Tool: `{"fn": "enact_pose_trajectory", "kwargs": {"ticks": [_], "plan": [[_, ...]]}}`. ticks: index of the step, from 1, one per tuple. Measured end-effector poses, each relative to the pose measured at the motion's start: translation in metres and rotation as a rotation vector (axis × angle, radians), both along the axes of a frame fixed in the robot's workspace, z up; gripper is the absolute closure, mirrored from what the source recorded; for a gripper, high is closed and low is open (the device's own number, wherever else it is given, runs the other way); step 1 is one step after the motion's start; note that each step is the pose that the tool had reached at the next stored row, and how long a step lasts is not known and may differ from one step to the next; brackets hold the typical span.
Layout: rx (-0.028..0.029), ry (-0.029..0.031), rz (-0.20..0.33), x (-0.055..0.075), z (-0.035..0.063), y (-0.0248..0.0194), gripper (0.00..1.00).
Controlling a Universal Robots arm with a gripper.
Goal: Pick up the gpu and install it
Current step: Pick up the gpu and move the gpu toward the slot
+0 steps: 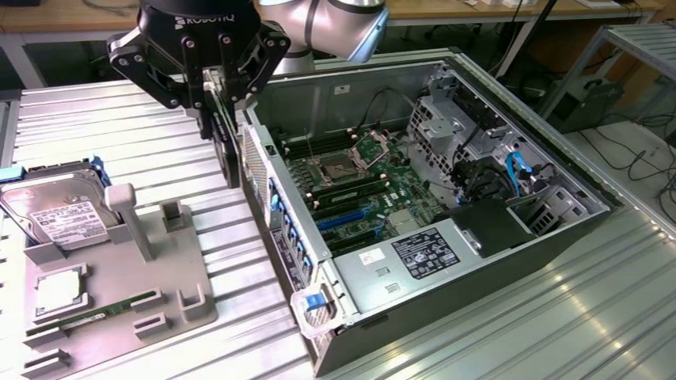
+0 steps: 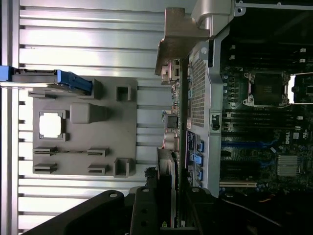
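Note:
My gripper (image 1: 218, 109) is shut on the gpu (image 1: 226, 154), which hangs edge-on below the fingers as a thin dark card. It is in the air just outside the open computer case (image 1: 277, 198), close to the case's rear wall on the exterior view's left. In the wrist view the gpu (image 2: 179, 142) runs away from the gripper (image 2: 171, 215), ending in its silver end bracket (image 2: 177, 46), alongside the perforated rear wall. The motherboard (image 1: 354, 186) with its blue slots (image 1: 343, 219) lies exposed inside the case.
A grey fixture (image 1: 158, 277) on the slatted metal table (image 1: 158, 134) holds a hard drive (image 1: 58, 210), a CPU (image 1: 58, 289) and a RAM stick (image 1: 100, 310). Drive cages and cables (image 1: 496, 166) sit at the case's far end. A table frame (image 1: 634, 43) stands behind.

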State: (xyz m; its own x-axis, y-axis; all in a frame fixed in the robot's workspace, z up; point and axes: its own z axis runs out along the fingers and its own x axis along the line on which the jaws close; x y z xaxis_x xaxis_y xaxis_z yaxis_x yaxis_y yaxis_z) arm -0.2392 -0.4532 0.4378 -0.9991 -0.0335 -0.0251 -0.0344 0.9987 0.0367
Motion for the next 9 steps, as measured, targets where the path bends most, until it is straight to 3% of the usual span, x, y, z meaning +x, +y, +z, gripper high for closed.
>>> {"fn": "enact_pose_trajectory", "kwargs": {"ticks": [9], "plan": [[0.0,0.0,0.0,0.0056,0.0,0.0,0.73]]}}
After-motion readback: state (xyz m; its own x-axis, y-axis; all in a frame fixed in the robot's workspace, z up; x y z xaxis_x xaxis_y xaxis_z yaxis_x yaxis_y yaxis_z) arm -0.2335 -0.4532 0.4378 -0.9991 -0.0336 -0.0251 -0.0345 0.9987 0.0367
